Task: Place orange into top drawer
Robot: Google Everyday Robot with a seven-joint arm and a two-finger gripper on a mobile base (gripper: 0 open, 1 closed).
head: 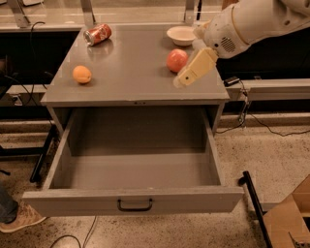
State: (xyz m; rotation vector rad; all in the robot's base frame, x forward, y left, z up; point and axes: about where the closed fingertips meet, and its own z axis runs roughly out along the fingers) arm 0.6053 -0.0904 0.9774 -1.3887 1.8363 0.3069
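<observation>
Speckled floor (pixel 271 155), cables (pixel 271 129) trailing rt. Cardboard box (pixel 290 220) btm rt, black frame leg (pixel 42 155) left, pale bench (pixel 145 14) behind. Pincer (pixel 180 81) over grey table (pixel 131 77), rt side.

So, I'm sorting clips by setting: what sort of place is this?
Probably a robot test lab or workshop: a grey metal cabinet with its top drawer open, loose cables on a speckled floor, a cardboard box. The gripper hangs over the cabinet top beside the apple.
</observation>
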